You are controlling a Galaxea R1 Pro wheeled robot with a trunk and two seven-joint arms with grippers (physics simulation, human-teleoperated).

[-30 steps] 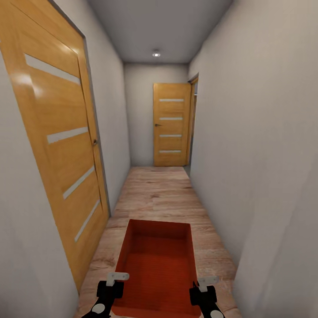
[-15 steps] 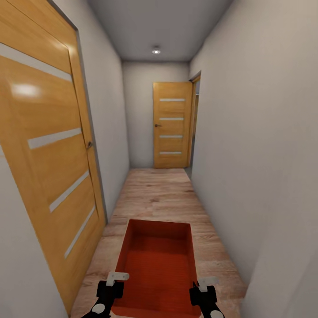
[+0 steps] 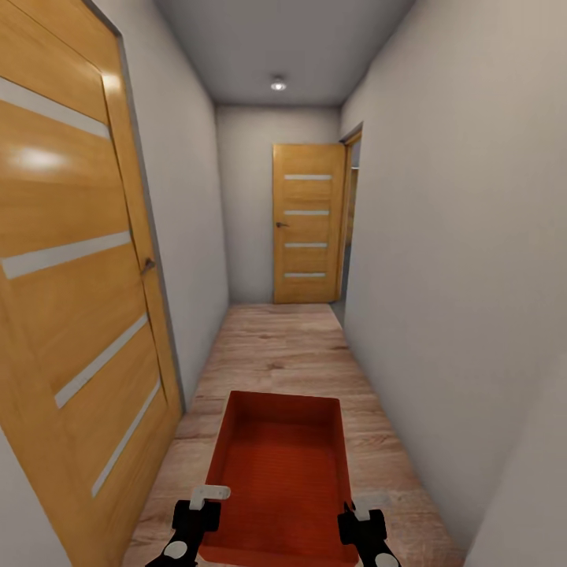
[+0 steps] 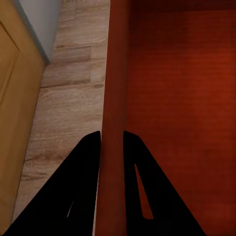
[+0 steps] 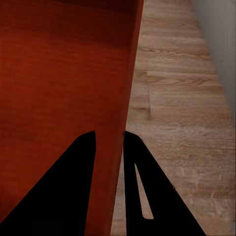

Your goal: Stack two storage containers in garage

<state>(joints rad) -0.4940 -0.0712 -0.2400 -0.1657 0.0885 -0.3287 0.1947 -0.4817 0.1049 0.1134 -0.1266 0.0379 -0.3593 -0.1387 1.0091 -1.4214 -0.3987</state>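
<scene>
Storage container (image 3: 282, 472) sits between both hands: left hand (image 4: 112, 140) clamps one side wall, right hand (image 5: 109, 140) the opposite. Risk: thin walls flex or slip in the pinch; corridor's tight, so the left-side door (image 3: 75, 299) could clip it.

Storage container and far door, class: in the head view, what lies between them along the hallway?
Only bare light wood plank floor lies between the storage container and the far door, as the head view shows.
</scene>
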